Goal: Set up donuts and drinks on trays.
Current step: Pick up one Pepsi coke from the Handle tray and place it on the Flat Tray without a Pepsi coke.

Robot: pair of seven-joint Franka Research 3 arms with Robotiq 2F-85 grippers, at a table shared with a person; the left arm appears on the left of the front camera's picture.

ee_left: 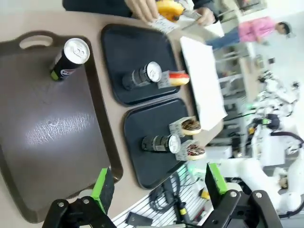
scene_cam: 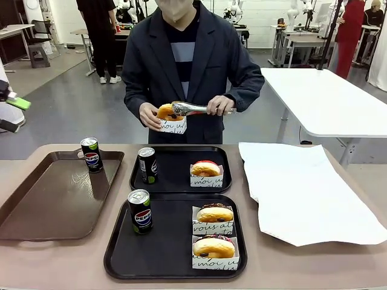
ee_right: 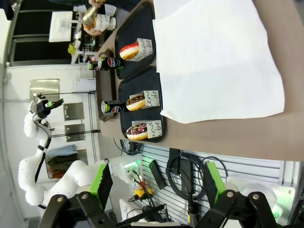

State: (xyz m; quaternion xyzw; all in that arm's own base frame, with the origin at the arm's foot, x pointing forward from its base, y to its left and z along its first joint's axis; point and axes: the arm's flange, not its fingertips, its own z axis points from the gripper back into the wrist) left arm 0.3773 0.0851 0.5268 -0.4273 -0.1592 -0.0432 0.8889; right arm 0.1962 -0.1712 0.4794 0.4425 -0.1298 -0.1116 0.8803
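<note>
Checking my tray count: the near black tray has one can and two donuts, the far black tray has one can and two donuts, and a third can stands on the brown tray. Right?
Not quite. The far black tray holds one can but only one donut, as the front view shows. The near tray and the brown tray are as you said.

Two square black plastic trays lie one behind the other. The near tray (scene_cam: 121, 257) holds an upright black Pepsi can (scene_cam: 139, 211) and two sleeved donuts (scene_cam: 213, 214); the far tray (scene_cam: 178, 181) holds one can (scene_cam: 147, 165) and a pink-iced donut (scene_cam: 206, 170).
</note>
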